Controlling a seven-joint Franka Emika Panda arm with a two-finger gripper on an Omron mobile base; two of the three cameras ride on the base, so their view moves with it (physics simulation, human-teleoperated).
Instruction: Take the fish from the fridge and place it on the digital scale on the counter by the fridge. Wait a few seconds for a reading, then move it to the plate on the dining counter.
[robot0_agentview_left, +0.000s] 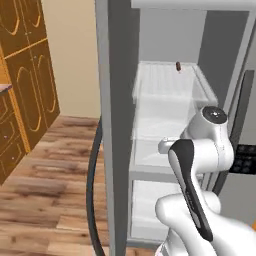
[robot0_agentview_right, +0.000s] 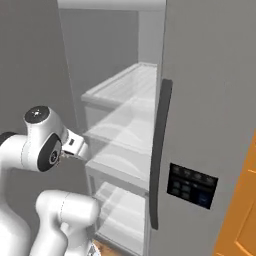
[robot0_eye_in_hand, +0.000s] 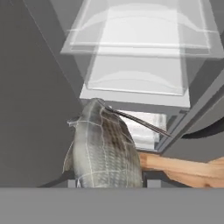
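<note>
open fridge (robot0_agentview_left: 120, 125) shelves (robot0_eye_in_hand: 135, 83) behind the fish (robot0_eye_in_hand: 105, 148) at the claw.

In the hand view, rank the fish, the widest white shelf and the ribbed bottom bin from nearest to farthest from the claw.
1. The fish, low in the view, between the tips of the claw.
2. The widest white shelf, at the view's top.
3. The ribbed bottom bin, mid-view, just right of the fish.

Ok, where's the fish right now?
In the hand view the fish sits low and left of centre, right at the jaws, in front of the fridge shelves.
</note>
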